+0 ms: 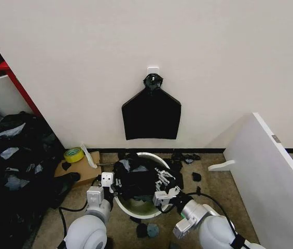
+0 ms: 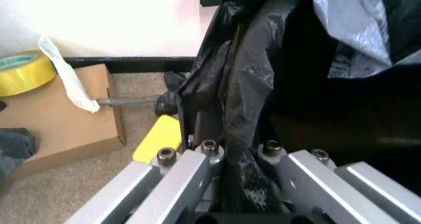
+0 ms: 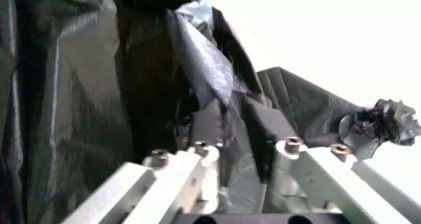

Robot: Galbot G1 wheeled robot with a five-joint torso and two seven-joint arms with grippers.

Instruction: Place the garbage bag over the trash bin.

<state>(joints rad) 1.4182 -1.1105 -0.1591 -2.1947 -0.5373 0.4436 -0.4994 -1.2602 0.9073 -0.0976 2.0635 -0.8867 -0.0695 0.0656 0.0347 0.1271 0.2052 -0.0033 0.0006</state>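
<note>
Both hands, left hand [image 1: 108, 180] and right hand [image 1: 163, 188], are clamped on opposite edges of the bag [image 1: 136, 179], holding its mouth spread above the bin [image 1: 136, 207] for lowering over the rim.

this is looking like a bare test corner in a lab or workshop rather than a home. a plain white wall [image 1: 84, 62] is meeting a beige carpeted floor [image 1: 229, 192] along a dark baseboard. a bundle of black bags [image 1: 151, 115] is hanging from a small white wall hook [image 1: 153, 68]. a roll of yellow tape [image 1: 73, 154] is sitting on a cardboard box [image 1: 81, 170], black plastic scraps [image 1: 147, 230] are lying about, and a white panel [image 1: 270, 181] is leaning at the right.
</note>
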